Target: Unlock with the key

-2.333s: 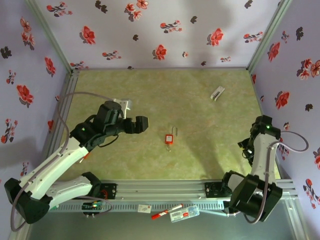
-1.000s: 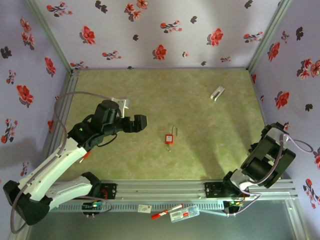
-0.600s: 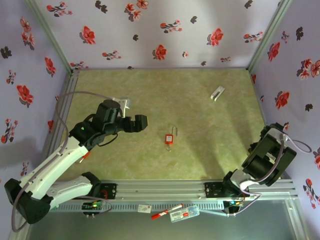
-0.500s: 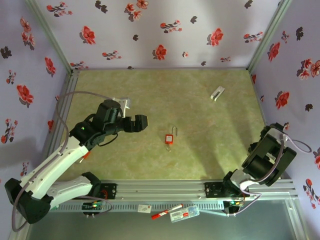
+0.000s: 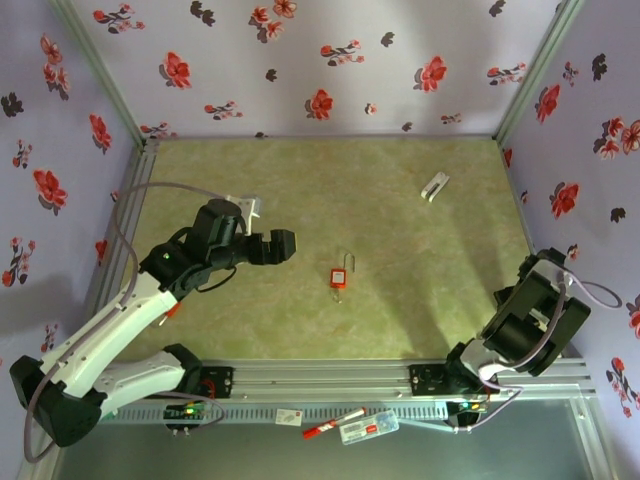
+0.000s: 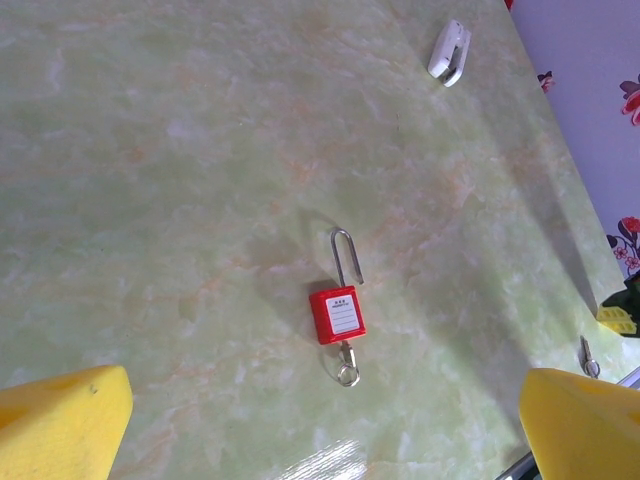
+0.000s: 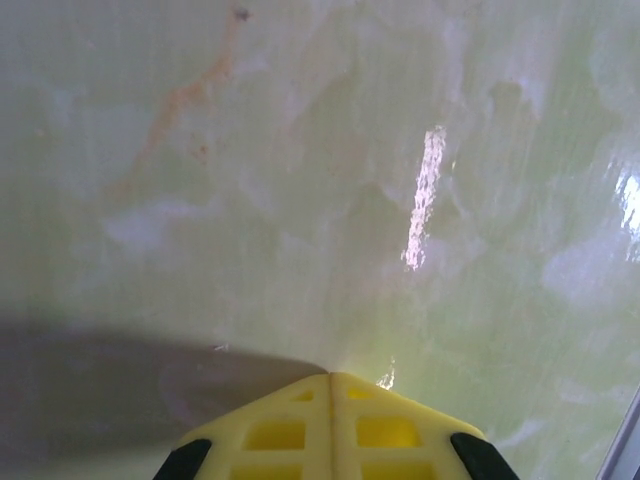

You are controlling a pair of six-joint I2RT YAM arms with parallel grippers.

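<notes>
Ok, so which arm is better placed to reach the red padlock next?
Left. The left gripper is open and faces the red padlock, centred in its wrist view. The right gripper is shut, low over the table near its right edge.

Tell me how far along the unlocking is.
Done, apparently: the red padlock lies mid-table with its shackle looking hooked open, and what looks like the key sticking out of its bottom. In hand: nothing; right fingers are shut on nothing visible, left fingers wide open, facing the padlock. Left: confirm the shackle is really free.
</notes>
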